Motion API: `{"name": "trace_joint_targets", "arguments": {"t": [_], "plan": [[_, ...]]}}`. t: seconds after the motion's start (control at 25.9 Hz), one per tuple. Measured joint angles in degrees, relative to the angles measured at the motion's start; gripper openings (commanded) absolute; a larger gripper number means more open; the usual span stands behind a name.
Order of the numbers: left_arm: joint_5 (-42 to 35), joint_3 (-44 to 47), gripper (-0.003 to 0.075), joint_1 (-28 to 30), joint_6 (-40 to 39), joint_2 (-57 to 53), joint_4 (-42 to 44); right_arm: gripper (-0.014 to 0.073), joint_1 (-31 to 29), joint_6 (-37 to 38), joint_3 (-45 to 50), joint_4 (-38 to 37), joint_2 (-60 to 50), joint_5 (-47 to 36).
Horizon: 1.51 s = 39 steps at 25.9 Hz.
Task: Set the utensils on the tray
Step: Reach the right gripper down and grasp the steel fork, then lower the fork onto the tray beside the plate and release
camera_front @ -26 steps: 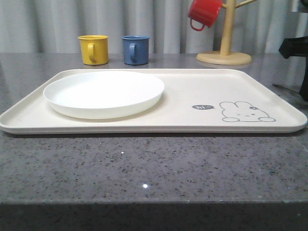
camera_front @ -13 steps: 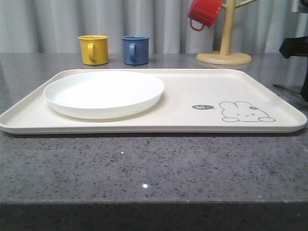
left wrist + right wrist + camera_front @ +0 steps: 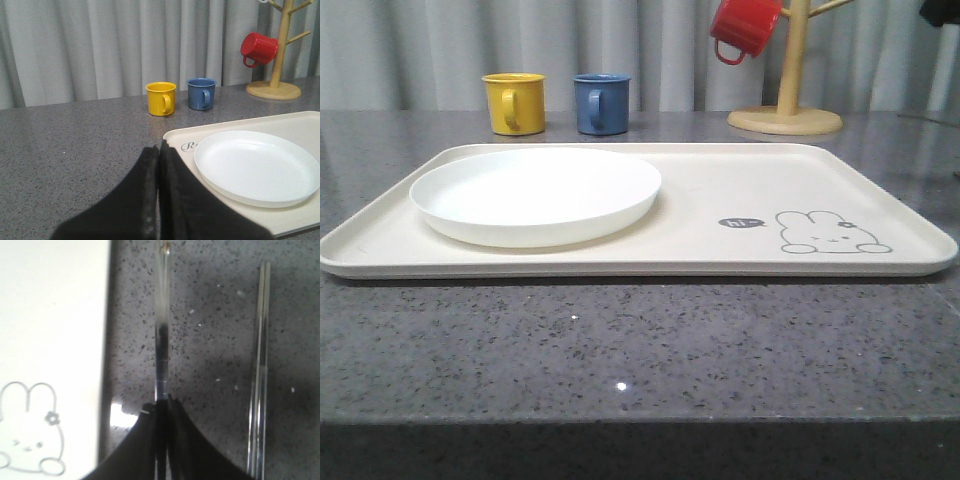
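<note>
The cream tray (image 3: 720,200) lies across the grey counter, with the round white plate (image 3: 535,195) on its left half. My right gripper (image 3: 162,400) is shut on a thin steel utensil (image 3: 161,330) seen edge-on above the counter, just right of the tray's rim (image 3: 102,315); whether it is the fork or the spoon I cannot tell. The steel chopsticks (image 3: 261,365) lie flat on the counter further right. My left gripper (image 3: 158,150) is shut and empty held level well above the counter, away from the tray and plate (image 3: 257,165).
A yellow mug (image 3: 515,102) and a blue mug (image 3: 601,103) stand behind the tray. A wooden mug tree (image 3: 788,95) with a red mug (image 3: 744,27) stands at the back right. A dark part of my right arm (image 3: 942,10) shows in the upper right corner.
My right arm has risen from the counter at the right edge to the upper right corner, and the steel utensil that lay there has left the counter with it. The left arm is still.
</note>
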Motion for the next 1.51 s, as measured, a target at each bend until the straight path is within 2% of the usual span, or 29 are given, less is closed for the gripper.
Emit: {"name": "trace_joint_targets", "arguments": {"t": [0.15, 0.43, 0.66, 0.89, 1.04, 1.35, 1.51], "plan": [[0.00, 0.00, -0.0018, 0.00, 0.00, 0.00, 0.00, -0.0057, 3.21, 3.58, -3.15, -2.03, 0.01, 3.33], [0.00, 0.00, -0.0018, 0.00, 0.00, 0.00, 0.00, -0.0057, 18.50, 16.16, -9.52, -10.23, 4.06, 4.44], [0.00, 0.00, -0.0018, 0.00, 0.00, 0.00, 0.00, -0.0057, 27.50, 25.22, -16.15, -10.54, 13.94, 4.13], [0.00, 0.00, -0.0018, 0.00, 0.00, 0.00, 0.00, -0.0057, 28.45, 33.03, -17.53, -10.62, 20.25, 1.35], [0.00, 0.00, -0.0018, 0.00, -0.10, 0.00, 0.00, -0.0043, 28.45, 34.27, -17.58, -10.23, 21.66, -0.10], [0.00, 0.00, -0.0018, 0.00, -0.10, 0.00, 0.00, 0.0114, 28.45, 34.43, -18.76, -9.04, 23.40, -0.67], [0.00, 0.00, -0.0018, 0.00, -0.10, 0.00, 0.00, 0.0206, 28.45, 34.43, -21.08, -9.66, 23.54, 2.42]]}}
